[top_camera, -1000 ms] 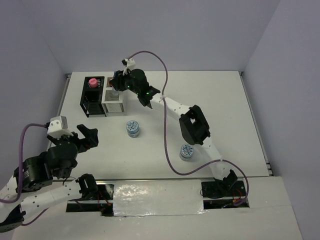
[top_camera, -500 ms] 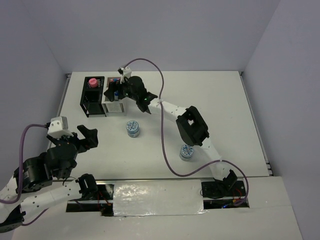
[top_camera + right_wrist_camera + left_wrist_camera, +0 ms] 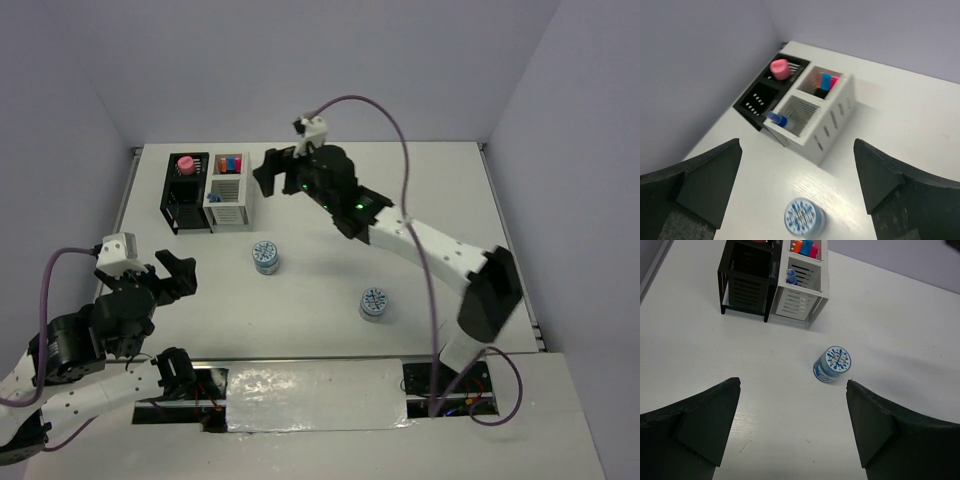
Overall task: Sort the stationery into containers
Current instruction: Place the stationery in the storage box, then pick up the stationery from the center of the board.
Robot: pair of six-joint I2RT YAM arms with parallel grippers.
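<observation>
Right tool: the right tool [image 3: 272, 170] is spread wide and holds nothing. It hangs in the air just beside the white box [image 3: 228, 208], on that box's right side.
Right arm: it is stretched far over the table [image 3: 440, 190], from its base at the near edge towards the far left, and its wrist camera looks down on both boxes.
Left tool: the left tool [image 3: 792, 385] is also wide and empty.
Left arm: it is folded close to its base at the near left corner. The tool is held above the table and aims at the nearer tin [image 3: 265, 256], well apart from it.
Done: the pink-capped bottle [image 3: 185, 165] stands in the far part of the black box [image 3: 183, 212]. The highlighters [image 3: 230, 163] stand in the far part of the white box, and the blue-capped tube [image 3: 775, 118] leans in its near part.
Left to do: two tins are outside the boxes. The nearer tin stands just in front of the white box, and the second tin [image 3: 373, 301] stands further right, towards the near edge.
Progress, as I judge it: most of the sorting is done, and only the tins are missing.
</observation>
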